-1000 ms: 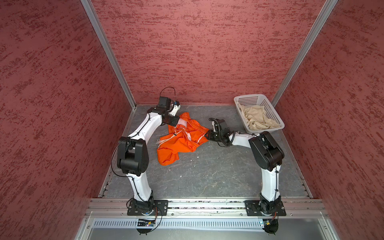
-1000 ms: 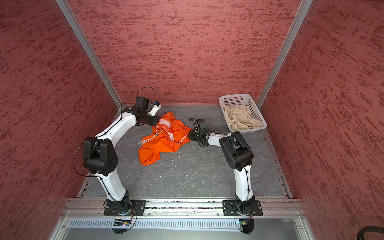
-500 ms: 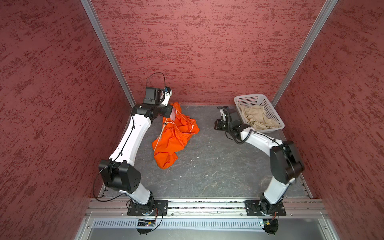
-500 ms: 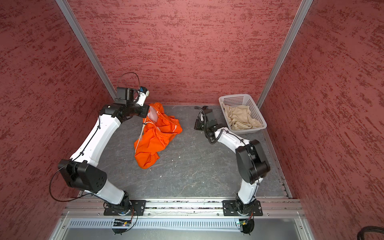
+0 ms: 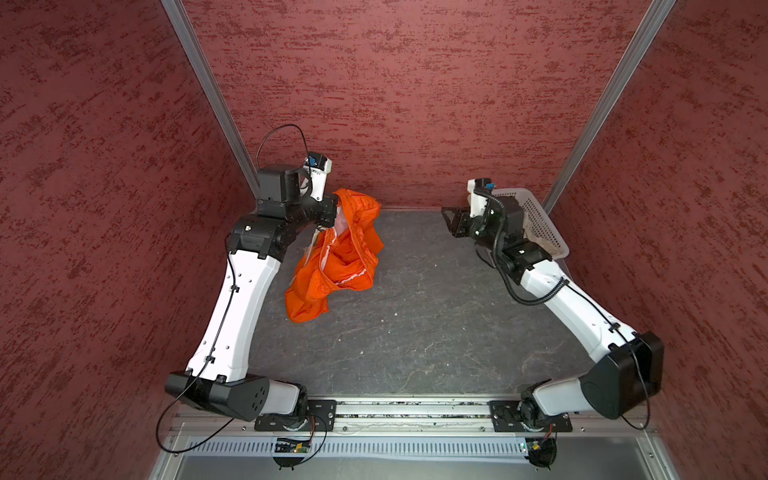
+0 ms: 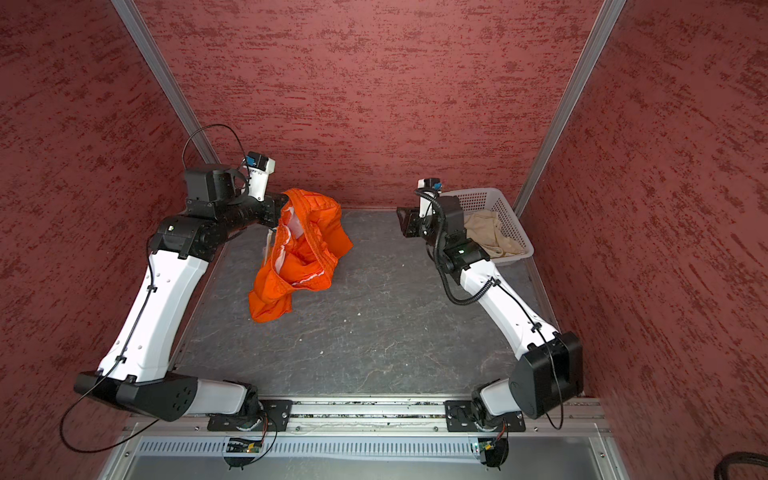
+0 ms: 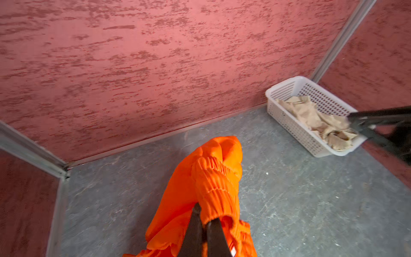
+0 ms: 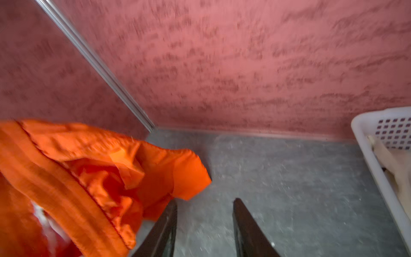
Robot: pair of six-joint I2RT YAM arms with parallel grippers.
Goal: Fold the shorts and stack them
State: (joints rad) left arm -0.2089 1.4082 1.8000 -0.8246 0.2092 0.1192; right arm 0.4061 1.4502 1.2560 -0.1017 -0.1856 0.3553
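Observation:
The orange shorts [image 5: 336, 266] [image 6: 303, 253] hang bunched from my left gripper [image 5: 332, 216] [image 7: 203, 213], which is shut on their gathered waistband [image 7: 213, 178] near the back left corner. Their lower end droops to the grey floor. My right gripper [image 5: 449, 220] [image 8: 204, 200] is raised just left of the basket. It is open and empty, and an orange flap [image 8: 189, 173] hangs just beyond one finger. The beige shorts [image 6: 490, 232] [image 7: 318, 120] lie crumpled in the white basket [image 6: 478, 195] [image 7: 289, 124].
The basket sits in the back right corner against the red walls, partly hidden behind my right arm in a top view [image 5: 540, 216]. Grey floor [image 5: 415, 332] spreads between both arms. A metal rail [image 5: 415, 409] runs along the front edge.
My right gripper has moved away from the orange shorts, up and right toward the basket, and is open. My left arm has lifted the shorts up off the floor toward the back left.

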